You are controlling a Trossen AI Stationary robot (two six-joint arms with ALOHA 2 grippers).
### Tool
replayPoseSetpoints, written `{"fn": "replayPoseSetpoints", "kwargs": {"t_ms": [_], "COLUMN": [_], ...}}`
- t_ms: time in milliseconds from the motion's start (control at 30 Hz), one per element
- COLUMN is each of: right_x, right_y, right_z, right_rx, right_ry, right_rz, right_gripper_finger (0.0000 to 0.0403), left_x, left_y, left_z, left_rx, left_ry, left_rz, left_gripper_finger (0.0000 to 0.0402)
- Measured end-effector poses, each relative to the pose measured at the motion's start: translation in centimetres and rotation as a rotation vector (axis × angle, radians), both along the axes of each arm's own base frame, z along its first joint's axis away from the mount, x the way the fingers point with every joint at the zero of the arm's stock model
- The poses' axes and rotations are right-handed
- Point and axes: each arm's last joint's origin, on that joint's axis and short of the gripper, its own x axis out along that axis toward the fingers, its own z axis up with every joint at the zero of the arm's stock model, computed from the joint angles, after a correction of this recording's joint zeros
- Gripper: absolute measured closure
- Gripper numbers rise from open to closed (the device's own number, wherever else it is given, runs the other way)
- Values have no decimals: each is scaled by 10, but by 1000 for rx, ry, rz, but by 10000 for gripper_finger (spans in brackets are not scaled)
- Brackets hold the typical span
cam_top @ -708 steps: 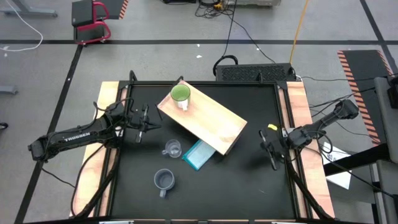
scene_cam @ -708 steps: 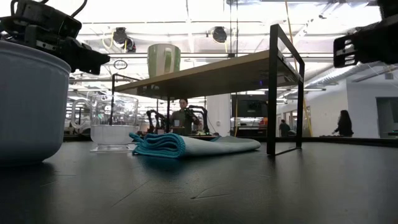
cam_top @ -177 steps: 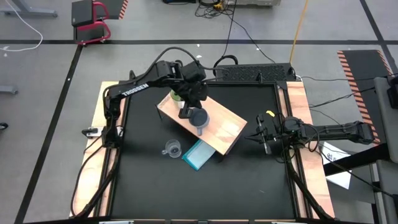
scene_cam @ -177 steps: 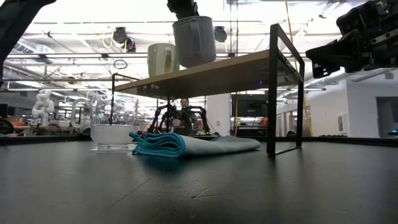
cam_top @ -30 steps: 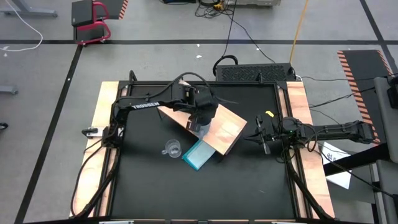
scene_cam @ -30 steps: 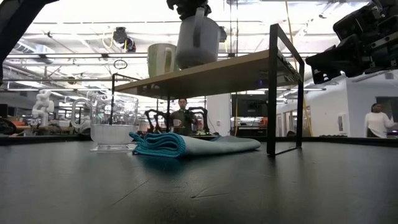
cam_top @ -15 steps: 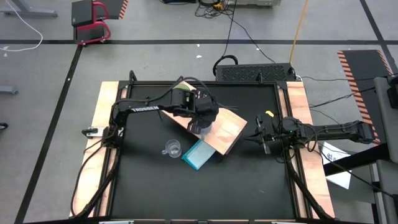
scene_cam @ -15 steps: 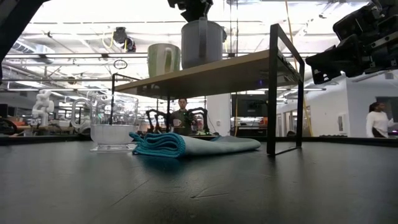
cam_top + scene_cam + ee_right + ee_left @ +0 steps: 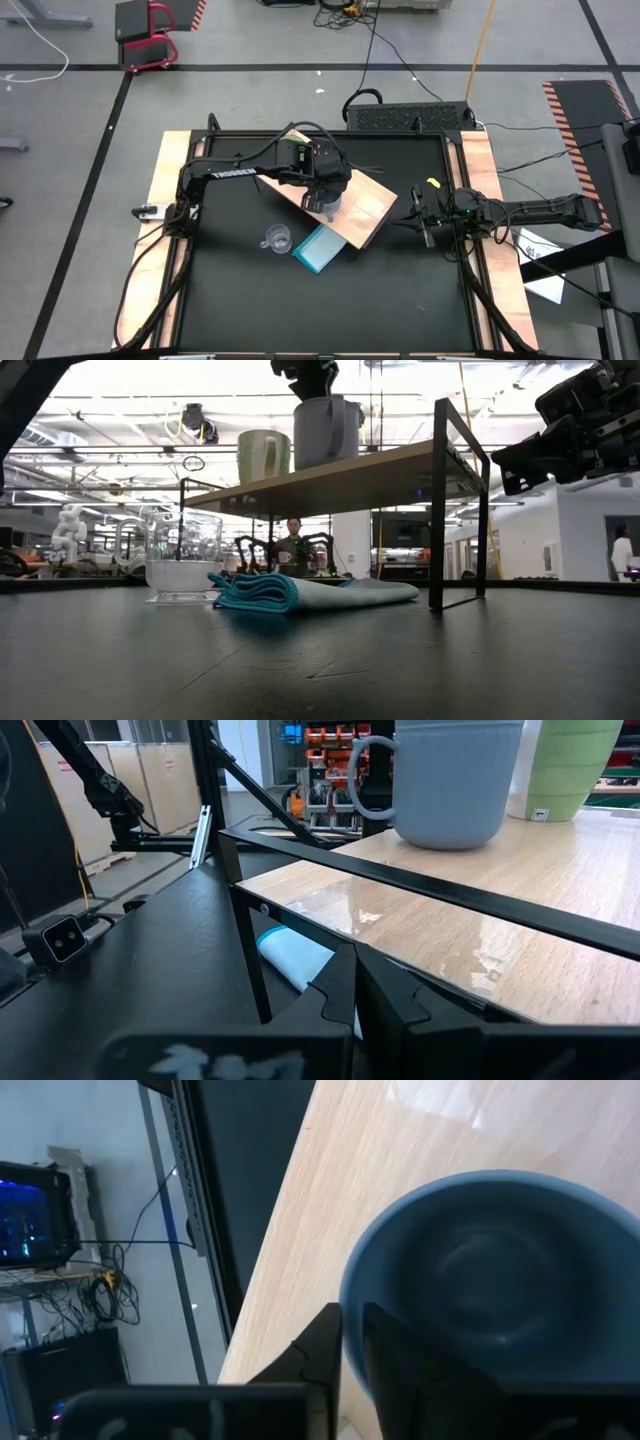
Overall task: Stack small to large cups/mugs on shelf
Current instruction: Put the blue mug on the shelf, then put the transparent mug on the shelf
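The grey-blue mug stands upright on the wooden shelf, next to the lime-green mug. My left gripper is over the shelf's middle, directly above the grey-blue mug, and is shut on its rim. The clear glass cup stands on the black table, in front of the shelf. My right gripper is shut and holds nothing, hovering by the shelf's right end. Its wrist view shows both mugs on the board. My left gripper holds the grey-blue mug by its rim wall, one finger inside the mug and one finger outside. It comes from above, pointing down. The mug is upright, its base on the shelf board and its handle to one side.
A folded light-blue cloth lies on the table, partly under the shelf's near edge, beside the glass cup. The shelf's thin dark legs stand at its corners. A small yellow object lies near my right arm.
The left gripper has brought the grey-blue mug from tilted above the board to upright and down onto the shelf. The mug's handle still points towards the camera in the low view. The gripper stays shut on the rim.
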Motion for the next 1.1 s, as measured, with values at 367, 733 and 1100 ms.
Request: {"fn": "replayPoseSetpoints", "kwargs": {"t_ms": [367, 733, 1100], "right_x": [0, 0, 0], "right_y": [0, 0, 0], "right_z": [0, 0, 1], "right_rx": [0, 5, 7], "right_ry": [0, -4, -10], "right_rz": [0, 0, -1], "right_gripper_finger": [403, 403, 403], "left_x": [-1, -47, -149], "left_y": [-1, -19, -43], "left_z": [2, 66, 142], "left_rx": [0, 78, -126], "left_ry": [-8, -198, -508], "left_rz": [-4, -50, -76], "left_gripper_finger": [289, 277, 349]}}
